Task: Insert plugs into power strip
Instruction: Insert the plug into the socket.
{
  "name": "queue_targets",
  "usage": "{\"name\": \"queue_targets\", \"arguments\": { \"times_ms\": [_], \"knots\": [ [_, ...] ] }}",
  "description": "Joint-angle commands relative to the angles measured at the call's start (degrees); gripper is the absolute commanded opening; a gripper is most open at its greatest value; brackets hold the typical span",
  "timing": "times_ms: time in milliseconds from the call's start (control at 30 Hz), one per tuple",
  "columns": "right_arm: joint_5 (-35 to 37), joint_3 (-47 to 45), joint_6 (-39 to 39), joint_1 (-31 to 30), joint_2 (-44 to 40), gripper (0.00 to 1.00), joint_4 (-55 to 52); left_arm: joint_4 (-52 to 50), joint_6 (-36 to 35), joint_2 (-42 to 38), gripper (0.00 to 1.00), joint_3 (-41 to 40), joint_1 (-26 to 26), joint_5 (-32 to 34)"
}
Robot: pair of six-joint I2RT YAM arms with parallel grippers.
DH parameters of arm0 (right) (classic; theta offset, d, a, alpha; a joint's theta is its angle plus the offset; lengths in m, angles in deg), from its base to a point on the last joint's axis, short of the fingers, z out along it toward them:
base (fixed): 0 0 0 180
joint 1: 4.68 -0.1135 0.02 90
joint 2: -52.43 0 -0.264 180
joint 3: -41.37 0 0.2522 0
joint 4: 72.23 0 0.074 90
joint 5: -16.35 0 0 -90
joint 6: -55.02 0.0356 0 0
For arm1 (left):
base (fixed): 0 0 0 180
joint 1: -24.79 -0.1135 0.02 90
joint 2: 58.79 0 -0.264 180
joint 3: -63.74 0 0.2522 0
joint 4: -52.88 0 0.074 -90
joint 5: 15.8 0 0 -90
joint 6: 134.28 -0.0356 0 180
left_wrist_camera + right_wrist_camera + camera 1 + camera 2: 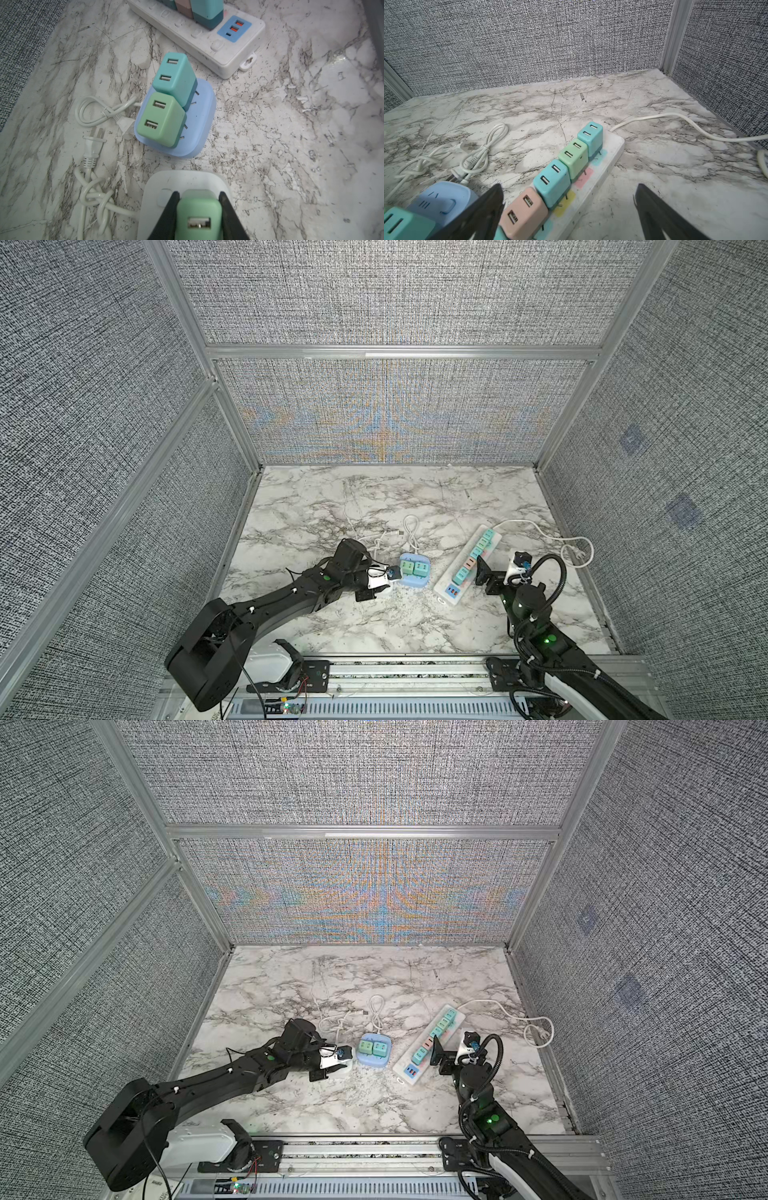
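Left claw: your left claw [198,195] is clamped on the sides of a green plug [198,216], directly over the white socket block [187,178]; whether its prongs are in the slots is hidden.
Right claw: your right claw [568,187] is spread wide and empty, hanging over the row of plugs [550,182] on the long power strip [608,149].
Risk, block: the white socket block looks light, so a crooked push could make it slide or tip.
Risk, cord: its knotted cord [93,199] lies just beside it and could drag or snag.
Risk, neighbour: the blue socket block [203,116], carrying two plugs [162,120], sits near; a sideways slip could knock it.
Risk, right side: one finger hangs close to the pink plug [523,212].
Open room: in both top views the counter [374,497] is bare toward the back wall; the gap between the blue socket block and the long power strip is narrow.
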Motion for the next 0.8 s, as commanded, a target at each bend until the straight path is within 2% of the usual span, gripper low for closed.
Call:
{"name": "queue_targets", "arguments": {
  "times_ms": [0, 433, 767],
  "knots": [
    [0.1, 0.6, 0.2, 0.0, 0.1, 0.99, 2.1, 4.6, 1.5, -0.5, 0.00, -0.4, -0.1, -1.7],
    [0.1, 0.7, 0.3, 0.1, 0.1, 0.99, 2.1, -0.1, -0.4, 5.4, 0.00, 3.8, -0.1, -0.2],
    [0.1, 0.7, 0.2, 0.0, 0.1, 0.99, 2.0, -3.8, -1.1, 5.5, 0.00, 4.4, -0.1, -0.5]
  ]
}}
